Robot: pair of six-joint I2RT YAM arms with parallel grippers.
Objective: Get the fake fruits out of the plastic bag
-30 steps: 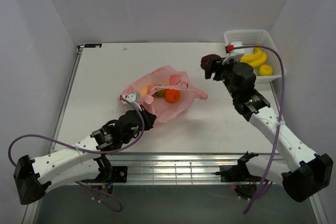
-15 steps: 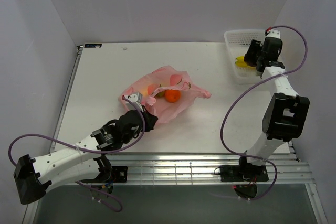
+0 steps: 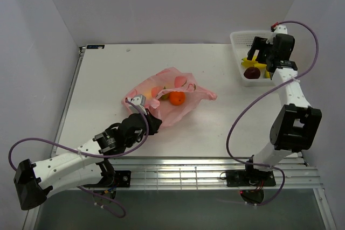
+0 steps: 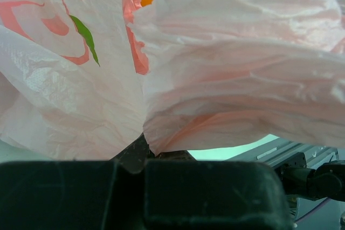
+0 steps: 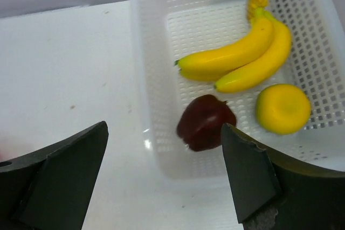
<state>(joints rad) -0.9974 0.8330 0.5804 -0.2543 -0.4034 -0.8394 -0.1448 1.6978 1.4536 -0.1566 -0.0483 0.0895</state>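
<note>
My right claw (image 5: pixel 164 152) hangs spread over the lattice basket (image 5: pixel 156 41) at the counter's (image 3: pixel 108 79) far right corner, dark purple fruit (image 5: pixel 206 122) lying inside, while my left claw (image 4: pixel 144 154) pinches the plastic bag's (image 3: pixel 145 87) near edge, anchoring it mid-counter, orange fruit (image 3: pixel 176 98) inside.

Basket (image 5: pixel 141 52) walls and bananas (image 5: pixel 237 57) hem the dark fruit (image 5: pixel 206 122); open above.

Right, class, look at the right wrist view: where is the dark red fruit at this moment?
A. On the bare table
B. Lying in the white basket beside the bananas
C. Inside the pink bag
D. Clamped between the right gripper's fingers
B: the dark red fruit lies on the floor of the white basket next to the banana bunch, and the right gripper hangs open above it, holding nothing.
</note>
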